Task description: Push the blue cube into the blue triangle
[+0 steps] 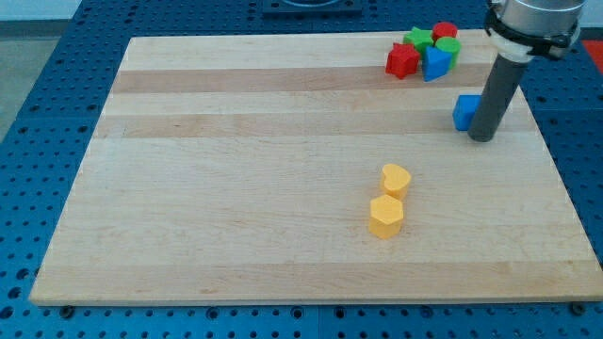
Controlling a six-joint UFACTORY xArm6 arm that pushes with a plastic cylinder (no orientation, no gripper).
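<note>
The blue cube (464, 111) lies near the board's right edge, in the upper part of the view. My tip (481, 138) rests on the board right beside it, touching or nearly touching its lower right side; the rod hides part of the cube. The blue triangle (434, 62) sits up and to the left of the cube, inside a cluster at the view's top right. A short gap of bare wood separates cube and triangle.
The cluster also holds a red star-like block (402, 60), a green star (419, 39), a red block (445, 32) and a green cylinder (448, 48). A yellow heart (396, 179) and a yellow hexagon (385, 217) lie at centre right. The wooden board (236, 188) rests on a blue pegboard.
</note>
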